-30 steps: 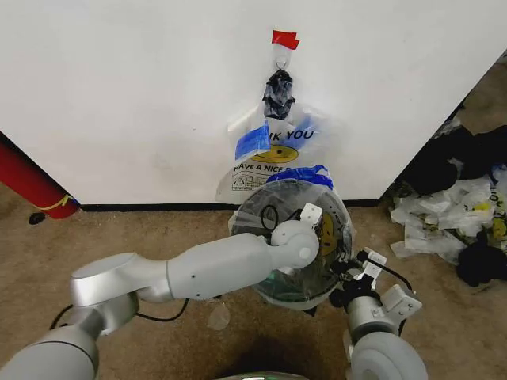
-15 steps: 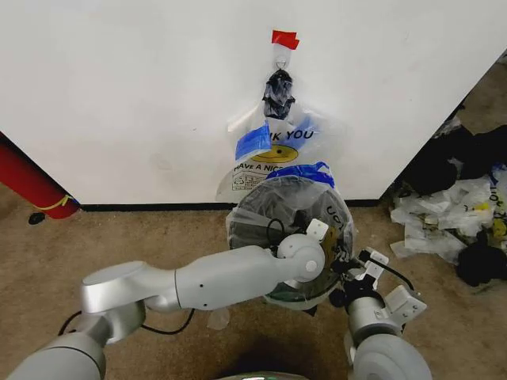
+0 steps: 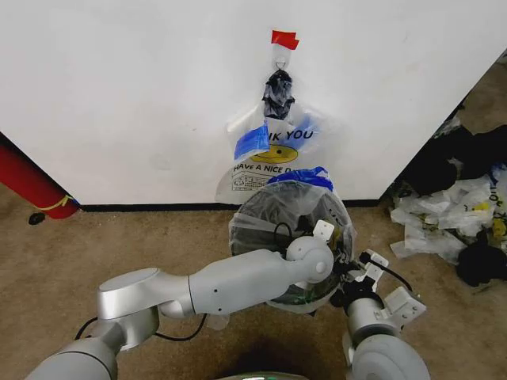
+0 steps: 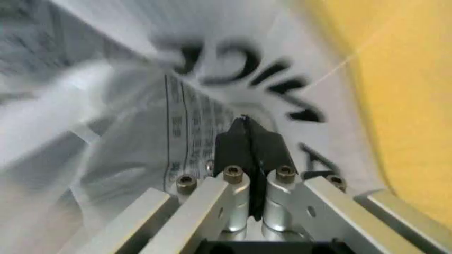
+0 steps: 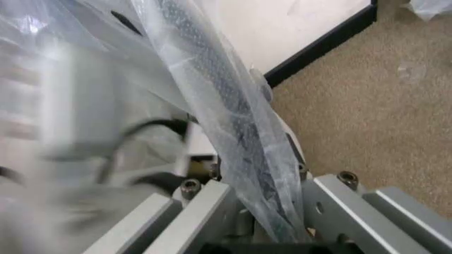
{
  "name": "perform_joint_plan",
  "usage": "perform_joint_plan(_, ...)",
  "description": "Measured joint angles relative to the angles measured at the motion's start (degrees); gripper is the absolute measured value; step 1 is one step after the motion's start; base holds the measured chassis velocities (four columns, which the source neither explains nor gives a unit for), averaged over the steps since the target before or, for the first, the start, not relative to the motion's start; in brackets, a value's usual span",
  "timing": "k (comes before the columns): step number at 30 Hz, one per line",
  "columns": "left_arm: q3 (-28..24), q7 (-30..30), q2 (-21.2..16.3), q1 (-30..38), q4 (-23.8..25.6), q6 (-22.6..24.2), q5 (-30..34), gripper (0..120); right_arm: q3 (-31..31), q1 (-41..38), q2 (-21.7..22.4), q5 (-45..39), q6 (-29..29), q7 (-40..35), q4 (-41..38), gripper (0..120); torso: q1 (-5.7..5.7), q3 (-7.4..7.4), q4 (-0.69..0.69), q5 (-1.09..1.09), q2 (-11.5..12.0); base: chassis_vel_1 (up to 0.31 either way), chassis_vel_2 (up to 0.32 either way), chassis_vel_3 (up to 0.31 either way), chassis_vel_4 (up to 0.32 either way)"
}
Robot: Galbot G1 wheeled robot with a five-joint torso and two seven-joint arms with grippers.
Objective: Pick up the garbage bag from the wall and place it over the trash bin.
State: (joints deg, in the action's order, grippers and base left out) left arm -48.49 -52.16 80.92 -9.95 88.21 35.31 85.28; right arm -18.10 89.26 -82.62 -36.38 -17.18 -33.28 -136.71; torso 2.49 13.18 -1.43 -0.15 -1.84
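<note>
Shut on nothing, the left gripper's (image 4: 247, 138) black pads are inside the thin, crinkled garbage bag (image 3: 317, 207), draped over the round smoky trash bin (image 3: 265, 218) beneath it. Film is clamped by the right gripper (image 5: 263, 209) just beside, at the rim.

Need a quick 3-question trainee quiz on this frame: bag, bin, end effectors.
1. True or false: the left end effector is shut on the garbage bag.
2. Pick one: the trash bin stands A) against the red cylinder, B) on the carpet just before the wall, C) far from the wall.
3. Fill in: the tape above the bag hanging on the wall is ___.

Key: 1 false; 2 B; 3 red.
</note>
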Motion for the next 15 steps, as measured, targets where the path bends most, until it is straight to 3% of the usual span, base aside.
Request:
perform_joint_plan(5,-0.31,-0.77,-4.56,2.04,8.57,-0.16,1.12,1,-0.72,-1.50,0.03,-1.43,-0.02,-0.28,1.06,0,0.00,0.00,0.03,0.02,0.00,0.000,0.000,0.000,0.000)
perform_joint_plan(12,-0.02,-0.50,-9.52,2.93,18.74,-1.32,2.17,26,-1.02,-2.09,-0.11,-3.06,-0.29,-0.68,1.27,0,0.00,0.01,0.02,0.06,0.01,0.000,0.000,0.000,0.000)
perform_joint_plan(15,0.62,-0.20,-10.55,3.41,20.24,-1.83,2.86,31,-1.06,-2.35,0.13,-3.30,-0.21,-0.55,1.24,0,-0.01,-0.01,0.03,-0.01,0.00,0.000,0.000,0.000,0.000)
